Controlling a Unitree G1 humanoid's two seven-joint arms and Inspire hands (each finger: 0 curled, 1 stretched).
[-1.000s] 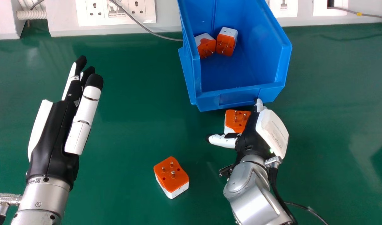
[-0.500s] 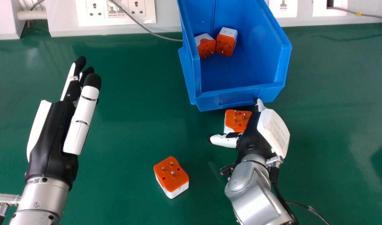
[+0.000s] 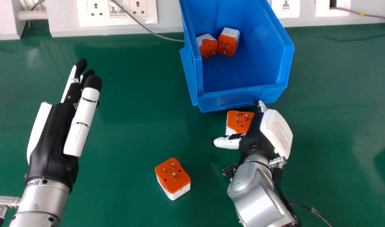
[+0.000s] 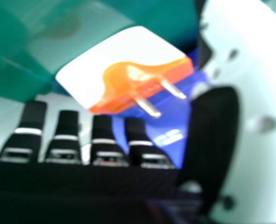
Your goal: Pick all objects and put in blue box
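1. Right hand [image 3: 254,135]: fingers extended and spread from the thumb [image 3: 228,142], no closed pinch visible. Fingertips [image 3: 262,106] point away from the robot, at or just beside the box front. Contact not resolvable.
2. Nearest adapter [image 3: 239,122]: between thumb and fingers, on the palm side, pins up. Cannot tell whether it touches the hand. Step in hand, judged: setting up the grasp.
3. Blue box [image 3: 239,100]: just ahead of the fingertips, its front wall close behind that adapter. Risk A: closing or advancing here may catch the wall and shove the box. Risk B: thumb pressure from the near side could jam the adapter against the wall or tip it over. Risk C: an edge-only pinch may slip in the lift; too low a lift would strike the rim.
4. Loose adapter [image 3: 173,176]: on the table [image 3: 123,189], left of the hand and nearer the robot, pins up, well apart. Awaits its own pick.
5. Two boxed adapters [image 3: 227,44]: inside, beyond the fingertips and to their left. Task judged about half done.
6. Left hand [image 3: 55,138]: far to the left over the table, fingers straight, holding nothing.
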